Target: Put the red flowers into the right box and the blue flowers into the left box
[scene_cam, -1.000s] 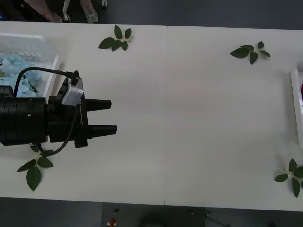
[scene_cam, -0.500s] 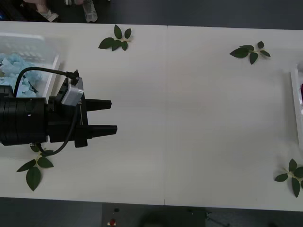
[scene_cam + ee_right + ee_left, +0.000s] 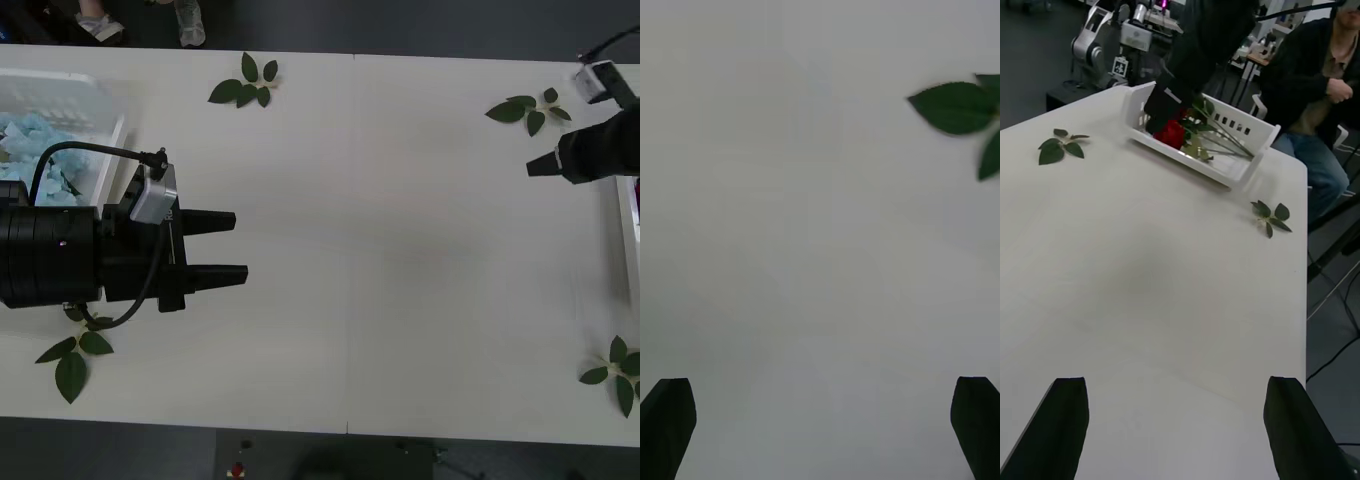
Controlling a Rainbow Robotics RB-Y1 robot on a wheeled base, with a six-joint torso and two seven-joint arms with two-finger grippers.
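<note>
We see the left pincer [image 3: 225,246] wide, empty, over the surface [image 3: 400,300] beside the left box [image 3: 105,135] of blue flowers [image 3: 35,140]. Right pincer [image 3: 820,427] wide, empty; red flowers [image 3: 1172,133] in right box [image 3: 1247,161].

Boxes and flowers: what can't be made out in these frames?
- Left box, front view: cut off by the picture's edge and partly covered by the left arm, so the number of blue flowers inside is unclear.
- Right box, left wrist view: the right arm hangs in front, hiding part of the red flowers; their number is unclear.
- Right end effector, front view: only a dark tip shows, so no finger gap is visible there.
</note>
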